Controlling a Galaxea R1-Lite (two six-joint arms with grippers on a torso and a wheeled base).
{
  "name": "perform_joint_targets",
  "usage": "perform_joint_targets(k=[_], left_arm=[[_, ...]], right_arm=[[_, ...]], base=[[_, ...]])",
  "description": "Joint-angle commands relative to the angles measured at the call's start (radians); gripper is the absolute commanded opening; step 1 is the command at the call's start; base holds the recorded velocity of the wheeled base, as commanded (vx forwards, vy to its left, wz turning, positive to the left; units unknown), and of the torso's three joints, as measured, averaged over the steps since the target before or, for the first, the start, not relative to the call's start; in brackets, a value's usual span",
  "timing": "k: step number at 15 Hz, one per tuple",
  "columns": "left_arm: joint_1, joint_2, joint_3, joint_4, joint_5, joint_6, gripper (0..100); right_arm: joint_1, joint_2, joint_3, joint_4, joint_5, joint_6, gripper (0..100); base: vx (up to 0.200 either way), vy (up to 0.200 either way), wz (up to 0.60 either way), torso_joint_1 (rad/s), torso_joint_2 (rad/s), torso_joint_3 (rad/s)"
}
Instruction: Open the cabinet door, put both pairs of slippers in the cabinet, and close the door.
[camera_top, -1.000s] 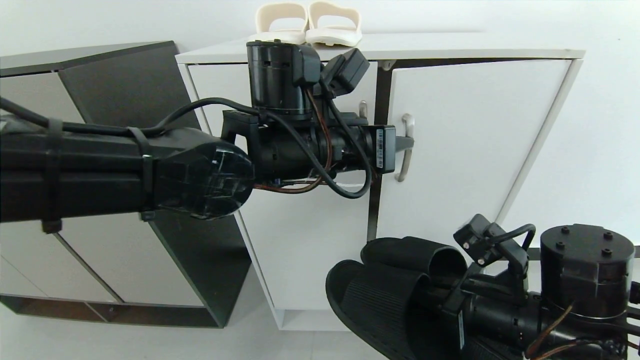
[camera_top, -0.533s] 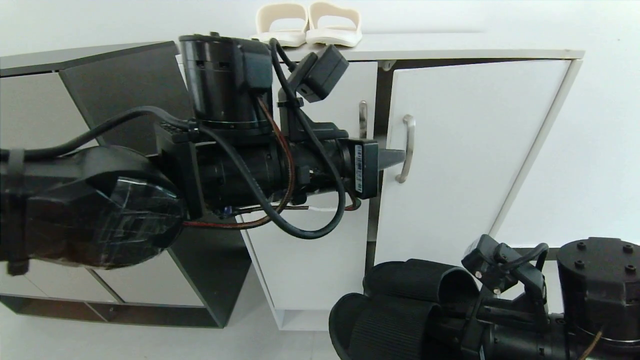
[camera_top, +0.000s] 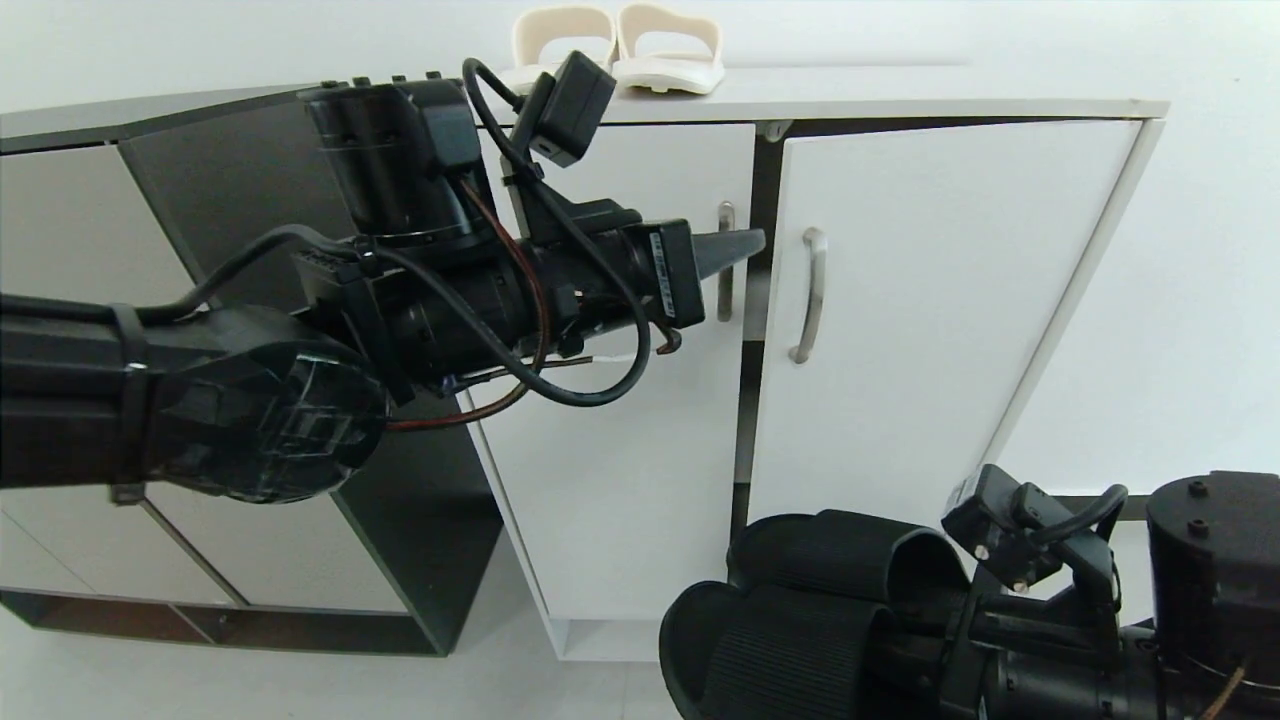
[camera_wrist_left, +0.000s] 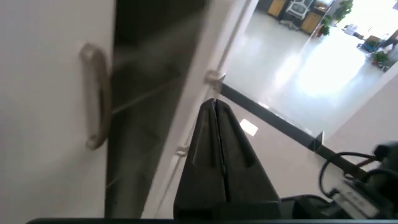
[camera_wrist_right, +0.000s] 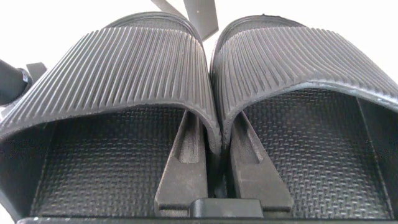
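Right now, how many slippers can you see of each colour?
Cream slippers, on the cabinet top: 2
Black slippers, held in the right pincer: 2
Total: 4 slippers

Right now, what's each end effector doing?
Left end effector: closed, holding nothing.
Right end effector: closed on the pair of black ribbed rubber slippers.
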Motion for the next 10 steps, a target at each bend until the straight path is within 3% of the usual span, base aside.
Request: perform_joint_targets(k=[1,6,10], left_arm=[[0.013,0.045,-0.033,0.018,-0.001,-0.001,0],[0.024,0.183,-0.243,0.124,-0.001,-0.004,0],[0.024,0.248,-0.332,0.138,-0.001,-0.004,0]], right_arm=[[-0.001,-0.001,0.006,-0.001,0.001,-0.005,0],[0.0,0.0,0.012,-0.001,-0.001,-0.011,0],[0.0,0.005,0.03,-0.001,0.002,-0.045,0]], base=[[0.0,0.0,0.0,0.0,0.0,0.0],[0.0,0.0,0.0,0.0,0.0,0.0],[0.0,0.0,0.0,0.0,0.0,0.0]])
